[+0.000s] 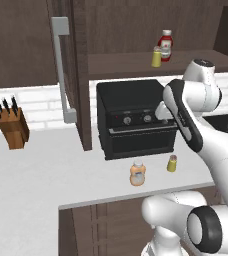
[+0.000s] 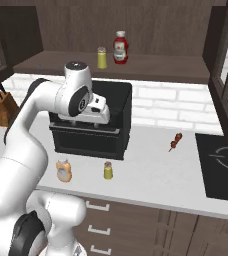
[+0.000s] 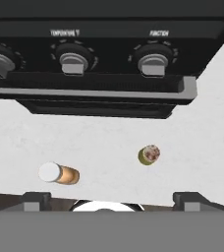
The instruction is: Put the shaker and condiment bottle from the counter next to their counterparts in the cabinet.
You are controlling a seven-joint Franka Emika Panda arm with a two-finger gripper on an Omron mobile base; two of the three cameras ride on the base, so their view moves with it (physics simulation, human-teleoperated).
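The yellow-olive shaker [image 1: 172, 163] stands on the white counter [image 1: 36, 165] in front of the black oven, and it also shows from above [image 3: 149, 154]. The peach-orange condiment bottle [image 1: 137, 173] stands a little to its left [image 3: 60, 173]. In the open cabinet [image 1: 136, 62] above the oven, the counterparts stand side by side on the shelf: a matching shaker [image 1: 156, 57] and a red bottle [image 1: 165, 45]. My gripper [image 3: 111, 199] hangs in front of the oven, well above both counter items, pointing down. It is open, with nothing between its fingers.
The black oven [image 1: 136, 117] sits at the back of the counter, right behind my hand. The open cabinet door with its grey bar handle [image 1: 61, 70] hangs to the left. A knife block [image 1: 12, 125] stands far left. A small brown skewer [image 2: 175, 142] and a dark cooktop [image 2: 221, 165] lie to the right.
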